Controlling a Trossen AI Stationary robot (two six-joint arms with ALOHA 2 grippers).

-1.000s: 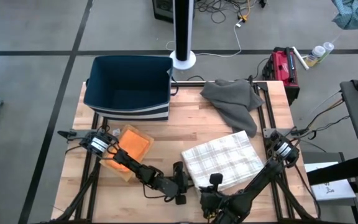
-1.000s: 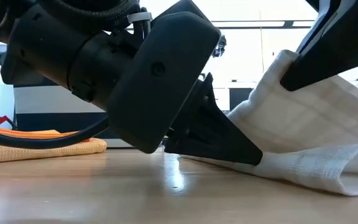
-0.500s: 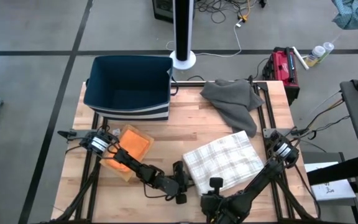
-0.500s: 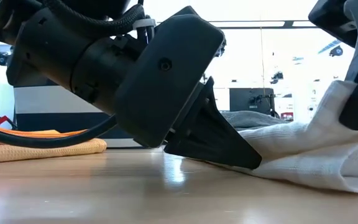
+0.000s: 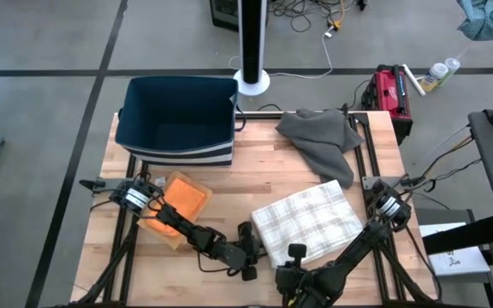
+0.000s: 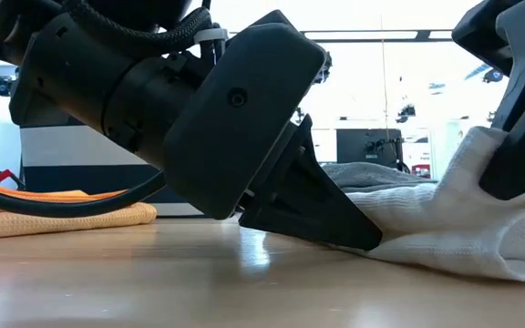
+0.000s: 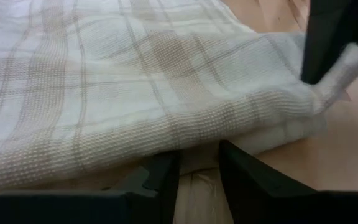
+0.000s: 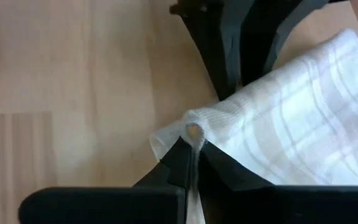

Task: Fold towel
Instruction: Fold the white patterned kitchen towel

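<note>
The white plaid towel (image 5: 308,219) lies folded on the table's near right part. My right gripper (image 8: 192,158) stands over its near left corner, shut on it. My left gripper (image 7: 197,165) lies low on the wood beside that corner, fingers a little apart. Bare wood shows between its fingers, and their tips (image 6: 365,239) reach the towel's edge (image 7: 185,140). I cannot tell whether the tips lie under the edge or only against it. My left gripper slants down from the table's left, its fingertips (image 7: 227,152) at the towel's left edge, close to the near corner. The towel's edge hides the very tips. My right gripper pinches the towel's near left corner (image 8: 193,132) between its two fingertips, slanting down from the near side. That corner stands raised as a small peak (image 6: 470,155), while the rest lies on the table.
An orange cloth (image 5: 183,200) lies at the near left, under the left arm. A grey cloth (image 5: 322,137) is heaped at the far right. A dark blue bin (image 5: 178,118) stands at the far left. Bare wood shows in the middle of the table.
My right gripper has tipped while keeping hold of the towel's corner. The corner, held high a second ago, has sunk to a low peak just above the table. The rest of the towel has stayed flat.
</note>
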